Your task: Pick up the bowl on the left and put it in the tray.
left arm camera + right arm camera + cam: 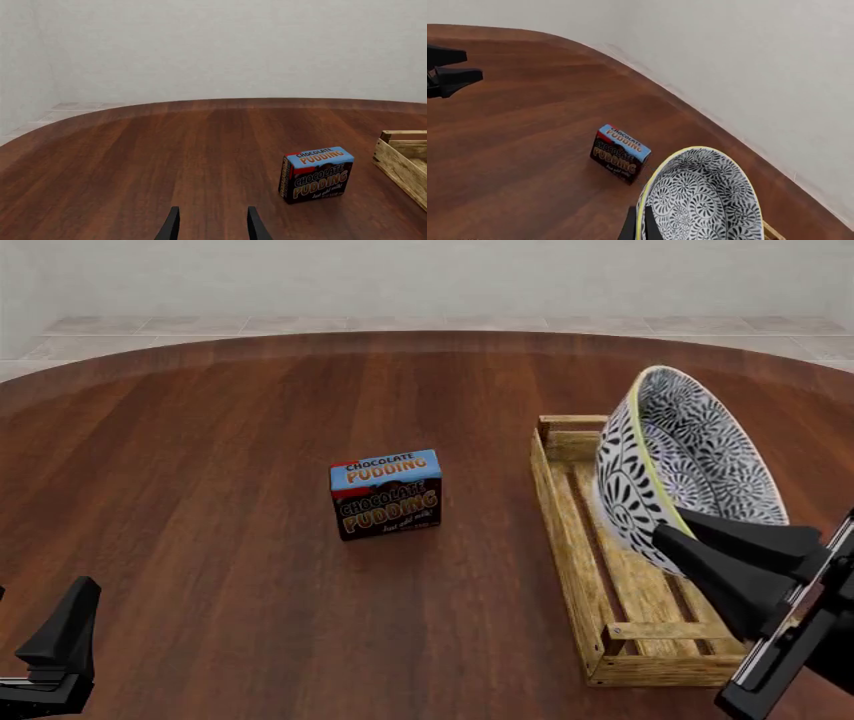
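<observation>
The bowl (681, 465), black-and-white patterned with a yellowish rim, is tipped steeply on edge over the tray (567, 540), a long crate of light wooden slats at the right. My right gripper (671, 527) is shut on the bowl's near rim. The right wrist view shows the fingers (629, 227) pinching that rim, with the bowl's inside (700, 200) facing the camera. Whether the bowl touches the slats I cannot tell. My left gripper (40, 640) is at the table's near left, open and with nothing in it (212, 227).
A chocolate pudding box (386, 493) stands upright on the table a little left of the tray, also in the left wrist view (315, 174). The tray's corner (403, 160) shows beside it. The round wooden table's (200, 440) far edge curves behind.
</observation>
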